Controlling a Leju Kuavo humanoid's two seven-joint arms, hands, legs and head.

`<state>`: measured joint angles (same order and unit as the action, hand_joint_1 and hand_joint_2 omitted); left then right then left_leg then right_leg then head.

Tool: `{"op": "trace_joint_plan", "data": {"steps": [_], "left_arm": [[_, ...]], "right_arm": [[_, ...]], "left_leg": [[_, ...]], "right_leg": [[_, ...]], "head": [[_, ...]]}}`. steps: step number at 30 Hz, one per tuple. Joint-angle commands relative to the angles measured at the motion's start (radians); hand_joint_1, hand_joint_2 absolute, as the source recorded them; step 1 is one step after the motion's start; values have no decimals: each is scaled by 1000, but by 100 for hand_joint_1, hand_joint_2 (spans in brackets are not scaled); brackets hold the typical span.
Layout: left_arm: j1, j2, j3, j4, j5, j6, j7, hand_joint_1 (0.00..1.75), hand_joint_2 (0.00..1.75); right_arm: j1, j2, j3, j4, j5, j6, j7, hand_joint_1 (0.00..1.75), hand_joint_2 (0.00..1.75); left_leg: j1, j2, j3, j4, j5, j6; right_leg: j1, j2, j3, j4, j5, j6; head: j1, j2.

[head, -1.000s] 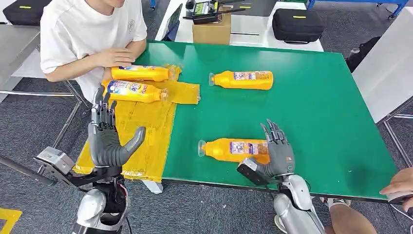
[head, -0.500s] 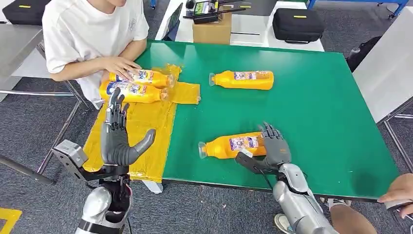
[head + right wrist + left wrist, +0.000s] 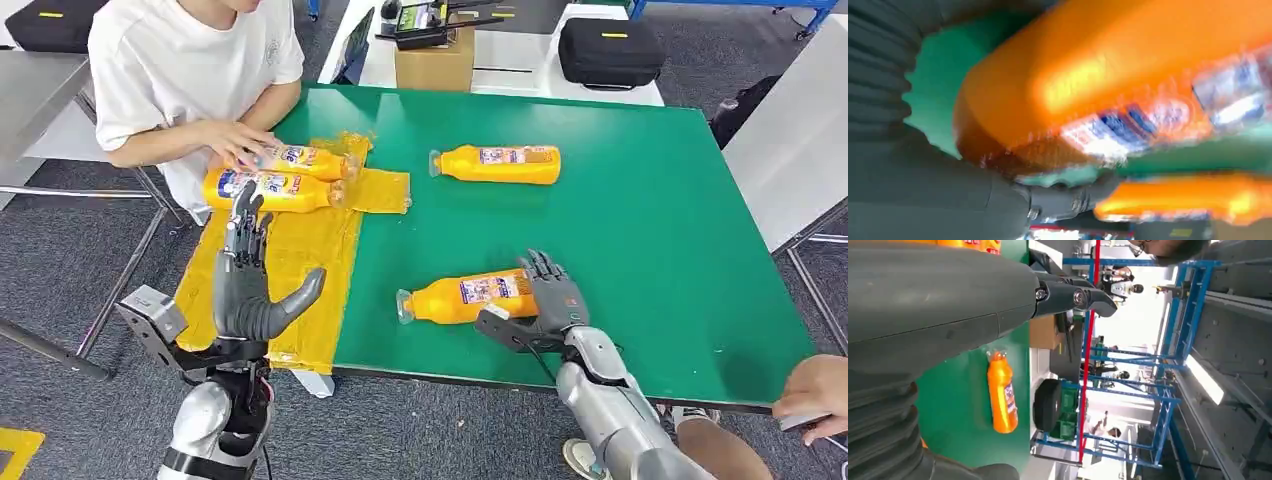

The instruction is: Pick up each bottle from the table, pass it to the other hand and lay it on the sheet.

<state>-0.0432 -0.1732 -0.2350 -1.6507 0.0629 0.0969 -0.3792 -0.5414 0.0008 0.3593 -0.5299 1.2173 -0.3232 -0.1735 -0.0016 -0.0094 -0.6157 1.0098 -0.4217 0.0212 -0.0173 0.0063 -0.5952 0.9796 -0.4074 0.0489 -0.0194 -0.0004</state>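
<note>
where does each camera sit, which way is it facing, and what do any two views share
Head view: high on the body, looking forward and down at the green table; both silver arms show, left hand open, right hand on the near orange plastic bottle.
Left wrist view: behind the left hand, facing across the table to the far orange bottle, also in the head view.
Right wrist view: behind the right hand, close on the near bottle.

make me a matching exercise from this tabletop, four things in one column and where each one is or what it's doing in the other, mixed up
Things:
1. near bottle
2. far bottle
3. left hand
4. cardboard box

Places or states:
A. raised with fingers spread, holding nothing
B. lying alone on the bare green table
C. touched at its base by the right hand
D. on the white table beyond the green one

Pairs: 1-C, 2-B, 3-A, 4-D
</note>
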Motion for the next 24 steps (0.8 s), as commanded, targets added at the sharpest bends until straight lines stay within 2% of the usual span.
{"op": "trace_joint_plan", "data": {"steps": [1,8,14,20,24], "left_arm": [[-62,20,-14,101,1,-11,-6,0,175],[-64,25,-12,105,5,-12,-12,0,175],[-65,26,-4,116,6,-10,-17,0,175],[-65,24,-2,120,6,-7,-22,0,175],[-64,25,-3,119,7,-7,-28,0,175]], "right_arm": [[-71,-23,76,139,-7,38,-30,175,175],[-90,-35,99,168,2,94,-32,175,175],[-129,-38,138,205,11,225,-12,175,175],[-124,-41,138,204,-4,241,-13,175,175],[-95,-45,101,188,-66,226,-64,175,175]], "left_leg": [[0,-1,2,-1,0,-1],[1,-1,4,-1,-1,-1],[1,-1,6,-1,-1,-2],[1,-2,9,-1,0,-1],[1,-3,10,-2,0,-1]], "right_leg": [[0,-1,3,-1,-1,-1],[1,-2,5,-1,-1,-2],[1,-2,7,-2,-1,-2],[1,-3,9,-2,-1,-2],[1,-4,10,-3,-1,-2]], "head": [[0,0],[0,0],[-1,0],[0,0],[0,0]]}}
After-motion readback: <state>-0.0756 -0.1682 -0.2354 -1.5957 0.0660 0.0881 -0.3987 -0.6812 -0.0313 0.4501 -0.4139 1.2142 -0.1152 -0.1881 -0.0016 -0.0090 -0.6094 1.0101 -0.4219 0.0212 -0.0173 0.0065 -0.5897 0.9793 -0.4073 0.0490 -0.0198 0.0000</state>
